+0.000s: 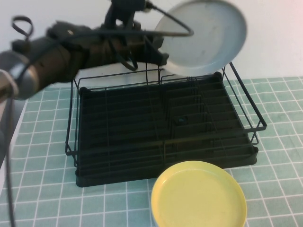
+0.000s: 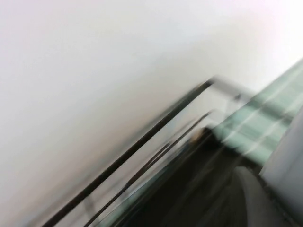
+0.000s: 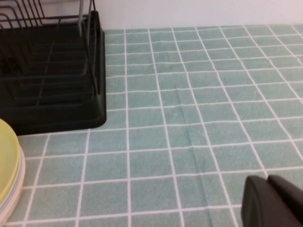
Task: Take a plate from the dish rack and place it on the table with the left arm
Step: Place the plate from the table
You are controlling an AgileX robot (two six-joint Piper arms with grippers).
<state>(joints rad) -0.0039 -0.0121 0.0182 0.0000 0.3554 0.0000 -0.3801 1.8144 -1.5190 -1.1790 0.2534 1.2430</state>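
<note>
The pale grey plate (image 1: 203, 37) hangs in the air above the back right corner of the black dish rack (image 1: 161, 127). My left gripper (image 1: 161, 56) is shut on the plate's left edge; the black left arm (image 1: 71, 52) reaches in from the left. In the left wrist view everything is blurred; a pale edge of the plate (image 2: 286, 161) and rack wires (image 2: 142, 142) show. My right gripper (image 3: 271, 198) sits low over the green tiled table (image 3: 189, 118), shut and empty, to the right of the rack (image 3: 52, 85).
A yellow plate (image 1: 199, 196) lies on top of a white plate on the table in front of the rack's front right corner; its edge shows in the right wrist view (image 3: 7, 165). A white wall stands behind the rack.
</note>
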